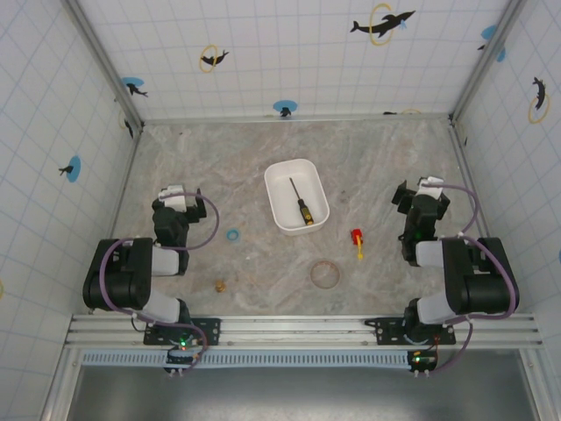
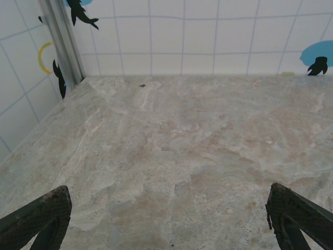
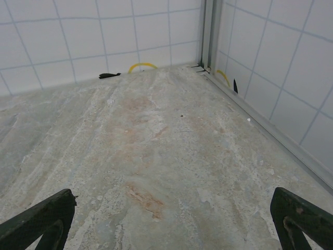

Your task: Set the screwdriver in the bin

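While the left pincer (image 2: 166, 200) and right pincer (image 3: 173, 202) are both gaping wide and holding nothing, the screwdriver (image 1: 301, 203) is lying inside the bin (image 1: 275, 209), between them and well apart from each. It is looking light, stiff and slim, its yellow-and-black handle likely offering surer purchase than the slick shaft.

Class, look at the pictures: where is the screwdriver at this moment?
In the top view, the screwdriver lies inside the white bin near the middle of the table, handle toward the near edge; a red-and-yellow tool lies just right of the bin.
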Action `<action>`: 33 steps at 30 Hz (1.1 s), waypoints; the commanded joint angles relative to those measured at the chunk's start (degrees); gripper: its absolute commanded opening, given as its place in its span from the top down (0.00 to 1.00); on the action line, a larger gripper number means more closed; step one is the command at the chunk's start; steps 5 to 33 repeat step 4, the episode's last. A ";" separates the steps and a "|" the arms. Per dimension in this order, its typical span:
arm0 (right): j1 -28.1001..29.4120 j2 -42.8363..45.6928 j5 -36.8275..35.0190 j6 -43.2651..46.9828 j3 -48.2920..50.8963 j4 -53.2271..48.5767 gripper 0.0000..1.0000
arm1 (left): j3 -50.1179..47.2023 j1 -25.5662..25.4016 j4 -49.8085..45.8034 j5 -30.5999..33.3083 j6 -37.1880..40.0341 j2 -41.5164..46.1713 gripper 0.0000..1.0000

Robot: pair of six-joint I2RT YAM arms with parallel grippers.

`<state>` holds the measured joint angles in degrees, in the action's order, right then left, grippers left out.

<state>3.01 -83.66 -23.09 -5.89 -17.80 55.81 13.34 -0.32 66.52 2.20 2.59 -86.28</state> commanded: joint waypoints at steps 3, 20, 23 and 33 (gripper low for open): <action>0.25 -0.37 -0.99 0.00 0.72 3.09 0.01 | 0.90 -0.18 1.59 0.47 -0.22 -0.39 0.02; 0.25 -0.40 -0.99 0.00 0.69 3.06 0.01 | 0.93 -0.25 1.59 0.47 -0.15 -0.38 0.02; 0.25 -0.40 -0.99 0.00 0.69 3.06 0.01 | 0.93 -0.25 1.59 0.47 -0.15 -0.38 0.02; 0.25 -0.40 -0.99 0.00 0.69 3.06 0.01 | 0.93 -0.25 1.59 0.47 -0.15 -0.38 0.02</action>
